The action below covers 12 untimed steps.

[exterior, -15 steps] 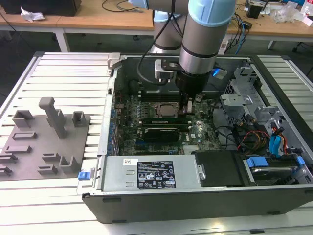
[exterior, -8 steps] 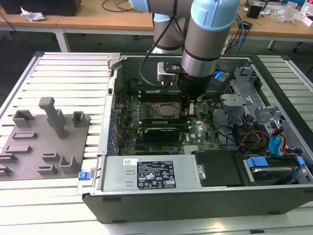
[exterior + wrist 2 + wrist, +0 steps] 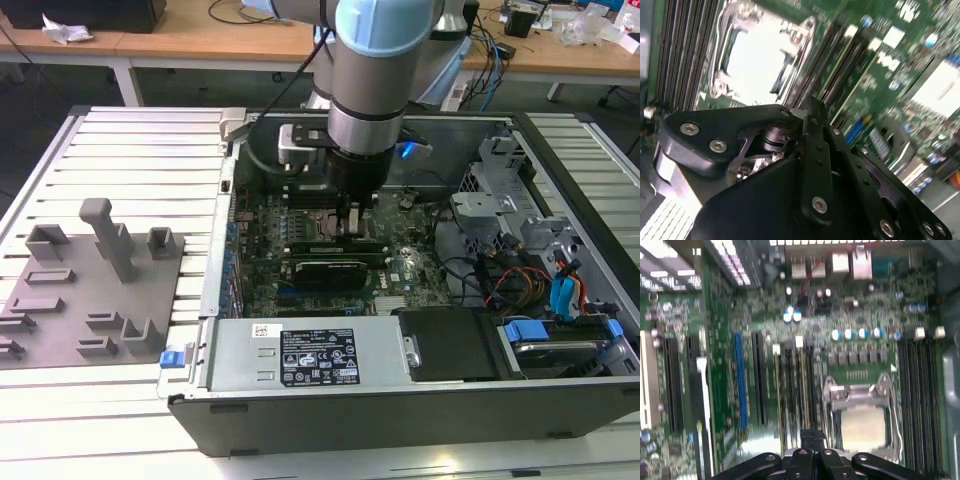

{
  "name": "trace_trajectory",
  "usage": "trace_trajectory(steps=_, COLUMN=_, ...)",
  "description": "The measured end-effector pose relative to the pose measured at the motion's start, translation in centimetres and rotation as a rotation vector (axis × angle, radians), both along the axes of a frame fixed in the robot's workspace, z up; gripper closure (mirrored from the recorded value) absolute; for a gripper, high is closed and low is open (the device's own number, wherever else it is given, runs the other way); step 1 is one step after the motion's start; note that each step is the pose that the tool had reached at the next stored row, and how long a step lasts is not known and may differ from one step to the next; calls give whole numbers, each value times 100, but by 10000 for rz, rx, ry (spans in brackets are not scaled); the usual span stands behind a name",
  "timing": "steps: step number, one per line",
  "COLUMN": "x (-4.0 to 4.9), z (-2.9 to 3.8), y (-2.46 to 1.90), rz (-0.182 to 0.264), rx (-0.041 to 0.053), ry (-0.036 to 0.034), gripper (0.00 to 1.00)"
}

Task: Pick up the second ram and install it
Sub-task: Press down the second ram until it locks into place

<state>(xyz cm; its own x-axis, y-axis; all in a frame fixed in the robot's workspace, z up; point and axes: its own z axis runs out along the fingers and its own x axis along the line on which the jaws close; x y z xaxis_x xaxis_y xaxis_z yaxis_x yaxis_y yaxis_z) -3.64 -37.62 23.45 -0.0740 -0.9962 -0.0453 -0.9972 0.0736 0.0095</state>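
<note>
In the exterior view my gripper (image 3: 352, 228) is down inside the open computer case, beside the CPU socket (image 3: 318, 200). Its tips meet at the memory slots, and the fingers (image 3: 812, 440) look shut in both wrist views. A long green stick, the second ram (image 3: 335, 246), stands in the slots right under the tips, just behind the black card (image 3: 325, 271). I cannot tell whether the tips pinch its top edge or only rest on it. The CPU socket (image 3: 860, 410) and the row of slots (image 3: 790, 390) lie below the fingers (image 3: 812, 107).
The case wall (image 3: 300, 355) with its label faces the camera. Cables and drive cages (image 3: 520, 250) crowd the exterior view's right. A grey fixture plate (image 3: 90, 290) with upright blocks lies on the slatted table at the exterior view's left. More slots (image 3: 920, 400) flank the socket.
</note>
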Motion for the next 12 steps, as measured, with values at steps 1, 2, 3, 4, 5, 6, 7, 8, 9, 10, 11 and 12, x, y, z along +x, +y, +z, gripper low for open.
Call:
trace_trajectory(steps=1, x=-85, z=-1, y=0, rz=2, rx=0, ry=-6, gripper=89)
trace_trajectory(steps=2, x=-180, z=-4, y=0, rz=0, rx=0, ry=-13, gripper=89)
trace_trajectory(steps=3, x=-245, z=-6, y=0, rz=0, rx=1, ry=-18, gripper=89)
trace_trajectory(steps=4, x=-287, z=-8, y=0, rz=0, rx=0, ry=-21, gripper=89)
trace_trajectory(steps=5, x=-363, z=-13, y=0, rz=0, rx=-2, ry=-27, gripper=89)
trace_trajectory(steps=6, x=-384, z=-24, y=0, rz=-1, rx=-1, ry=-27, gripper=89)
trace_trajectory(steps=7, x=-391, z=-39, y=-1, rz=1, rx=-5, ry=-24, gripper=89)
trace_trajectory(steps=8, x=-394, z=-47, y=-1, rz=2, rx=-5, ry=-24, gripper=89)
trace_trajectory(steps=9, x=-397, z=-56, y=0, rz=0, rx=1, ry=-27, gripper=89)
trace_trajectory(steps=10, x=-398, z=-61, y=-1, rz=2, rx=-7, ry=-23, gripper=89)
trace_trajectory(steps=11, x=-398, z=-63, y=-1, rz=3, rx=-8, ry=-22, gripper=89)
trace_trajectory(steps=12, x=-398, z=-64, y=-1, rz=1, rx=-6, ry=-24, gripper=89)
